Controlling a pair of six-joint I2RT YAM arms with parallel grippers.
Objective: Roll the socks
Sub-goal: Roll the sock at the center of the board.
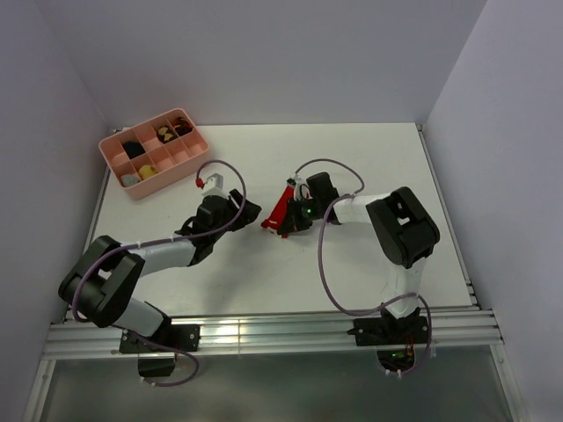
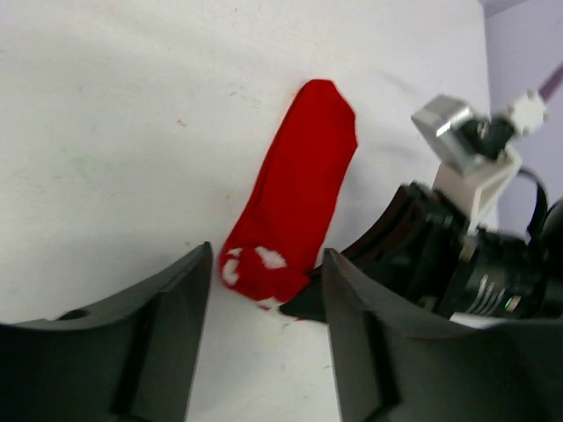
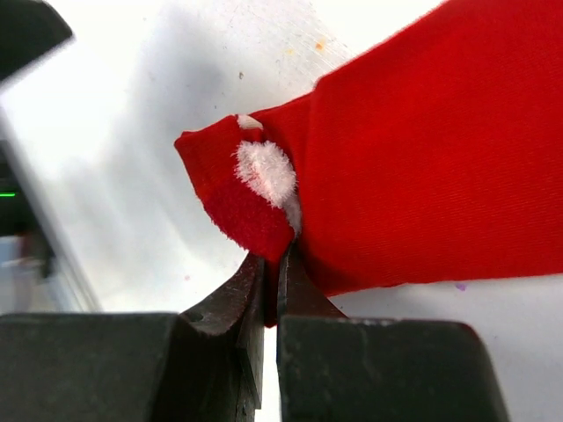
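The red socks (image 1: 278,211) lie flat and oblong in the middle of the table, with white marks at one end (image 2: 255,262). My right gripper (image 3: 271,274) is shut on the edge of that marked end, with red fabric pinched between its fingertips; in the top view it (image 1: 285,228) reaches in from the right. My left gripper (image 2: 264,290) is open. Its dark fingers (image 2: 167,325) stand apart just short of the same end, and the marked end and the tip of my right gripper show between them. In the top view it (image 1: 255,211) sits close to the left of the socks.
A pink compartment tray (image 1: 113,158) with small dark, yellow and grey bundles stands at the back left. Walls enclose the table on the left, back and right. The right arm's wrist camera and cable (image 2: 466,149) are close beside the socks.
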